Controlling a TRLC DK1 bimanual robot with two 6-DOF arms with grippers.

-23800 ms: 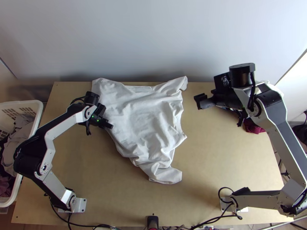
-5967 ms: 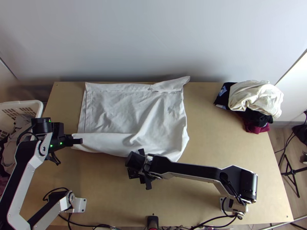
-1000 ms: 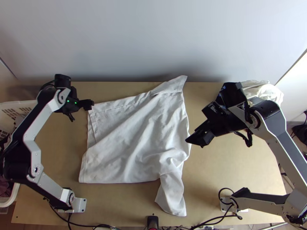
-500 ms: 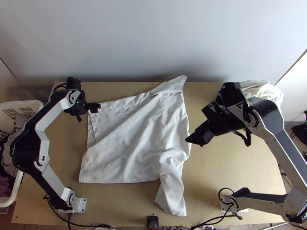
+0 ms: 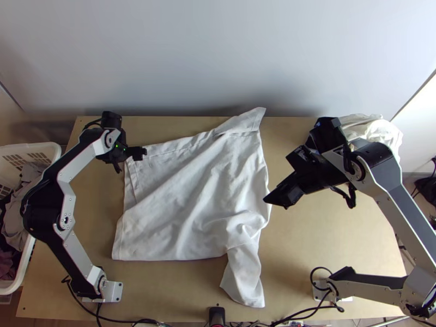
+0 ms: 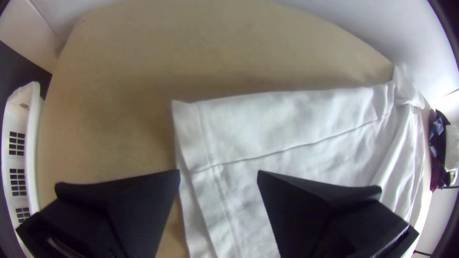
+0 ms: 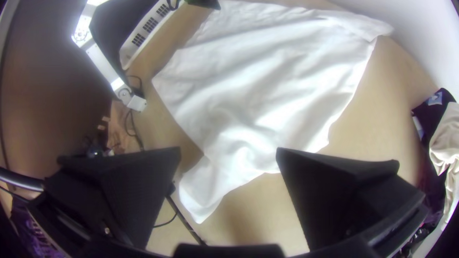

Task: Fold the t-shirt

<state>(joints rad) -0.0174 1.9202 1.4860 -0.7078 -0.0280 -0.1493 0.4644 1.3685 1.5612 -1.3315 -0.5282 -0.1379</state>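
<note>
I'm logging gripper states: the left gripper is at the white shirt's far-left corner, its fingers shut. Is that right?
The left gripper has its fingers open, not shut, as the left wrist view shows; it is at the far-left corner of the white shirt.

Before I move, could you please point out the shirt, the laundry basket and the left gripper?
Shirt point(image 5: 182, 218): top view, middle of cloth.
Laundry basket point(image 5: 35, 147): top view, far rim.
Left gripper point(image 6: 219, 173): left wrist view, between fingertips.

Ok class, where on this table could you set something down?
Bare wood shows between the t-shirt and the right arm's base, and between the left arm's base and the shirt's near end. Crowded: the far right corner, with clothes piled by the right arm.
</note>
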